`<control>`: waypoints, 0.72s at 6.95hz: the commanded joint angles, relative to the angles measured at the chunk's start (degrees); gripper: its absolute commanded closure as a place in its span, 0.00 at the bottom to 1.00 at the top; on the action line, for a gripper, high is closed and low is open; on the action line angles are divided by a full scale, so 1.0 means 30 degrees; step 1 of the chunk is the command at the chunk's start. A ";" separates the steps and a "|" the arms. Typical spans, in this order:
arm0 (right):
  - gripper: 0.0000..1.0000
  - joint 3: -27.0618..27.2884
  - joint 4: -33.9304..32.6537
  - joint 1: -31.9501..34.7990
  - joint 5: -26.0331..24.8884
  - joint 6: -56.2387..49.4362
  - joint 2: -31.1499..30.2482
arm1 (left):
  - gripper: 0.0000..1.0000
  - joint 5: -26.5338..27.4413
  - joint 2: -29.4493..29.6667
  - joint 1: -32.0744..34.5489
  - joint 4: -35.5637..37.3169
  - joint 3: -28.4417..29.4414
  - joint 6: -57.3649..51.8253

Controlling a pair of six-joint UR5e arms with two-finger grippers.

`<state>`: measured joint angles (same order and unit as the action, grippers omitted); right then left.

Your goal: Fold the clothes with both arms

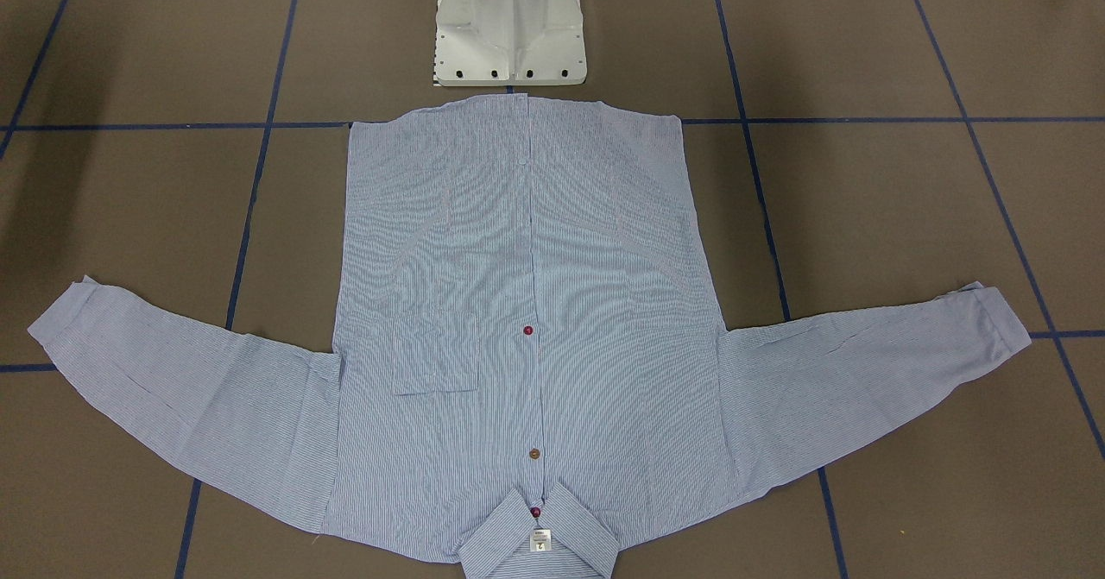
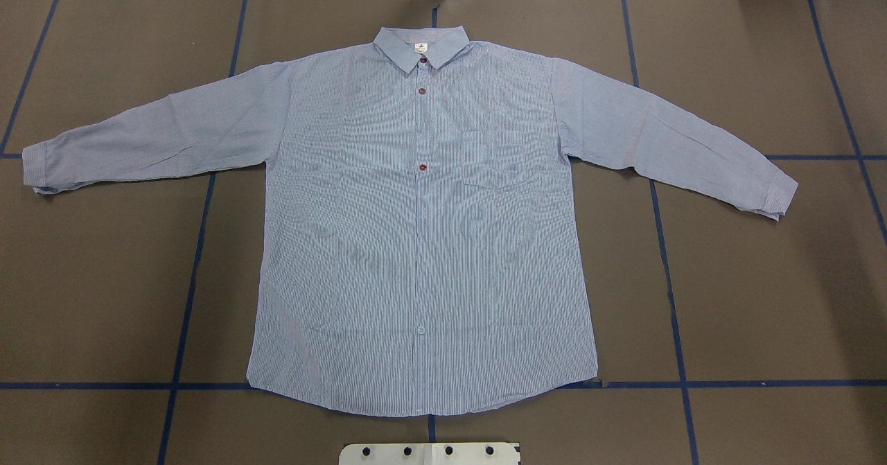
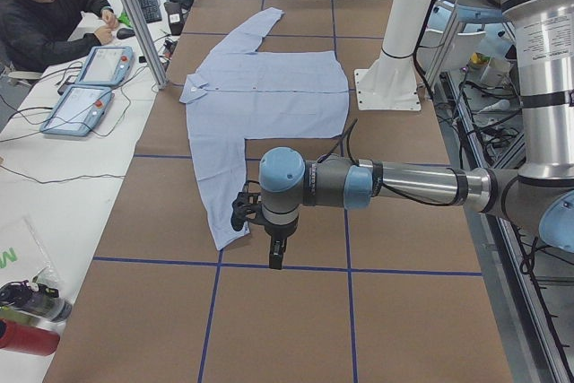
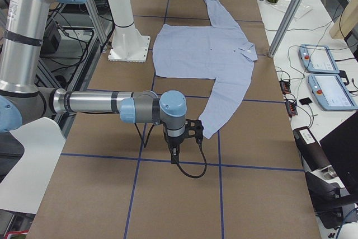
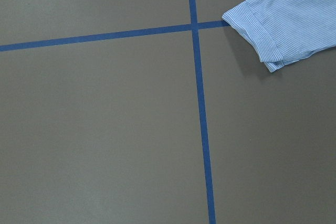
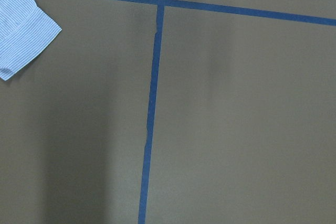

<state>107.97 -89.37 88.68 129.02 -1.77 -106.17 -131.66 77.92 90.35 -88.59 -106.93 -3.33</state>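
— Shirt (image 2: pixel 416 243), light blue with fine white stripes: where is it lying?

— It is lying flat and front up in the middle of the brown table (image 2: pixel 762 299), which is carrying a grid of blue tape lines (image 2: pixel 762 384); its hem is sitting just in front of the white pedestal base (image 1: pixel 509 27); its collar (image 2: pixel 396 44) is pointing away from the robot; both sleeves are spreading out to the sides; the chest pocket (image 2: pixel 490 160) is showing on the robot's right half.

— And what are the grippers doing?

— The left gripper (image 3: pixel 274 256) is hanging over the table, pointing down, just beside the left sleeve's cuff (image 5: pixel 252 30); the right gripper (image 4: pixel 174 150) is hanging likewise near the right sleeve's cuff (image 6: pixel 26 35); both are keeping apart from the cloth; only the side views are showing them, so I cannot tell whether their fingers are spread or pressed together.
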 commanded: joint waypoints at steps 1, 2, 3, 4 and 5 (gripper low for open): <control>0.00 0.0017 0.0025 0.0000 0.0000 0.0121 0.0000 | 0.00 0.0319 -0.0017 -0.0001 -0.0232 -0.0070 -0.0062; 0.00 0.0075 0.0054 0.0000 0.0029 0.0122 0.0058 | 0.00 0.0119 -0.0105 -0.0001 -0.0843 -0.0013 -0.0034; 0.00 0.0192 0.0054 0.0000 0.0029 0.0064 0.0204 | 0.00 0.0146 -0.0163 0.0029 -0.0820 -0.0302 -0.0063; 0.00 0.0193 0.0083 0.0000 -0.0058 0.0150 0.0611 | 0.00 0.0118 -0.0077 0.0000 -0.1168 -0.0566 -0.0034; 0.00 0.0541 0.0084 0.0000 -0.0030 0.0180 0.1659 | 0.00 0.0088 -0.0105 0.0029 -0.1868 -0.1323 0.0111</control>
<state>108.73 -89.15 88.68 128.95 -1.37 -104.08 -131.30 77.62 90.39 -92.20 -108.81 -3.36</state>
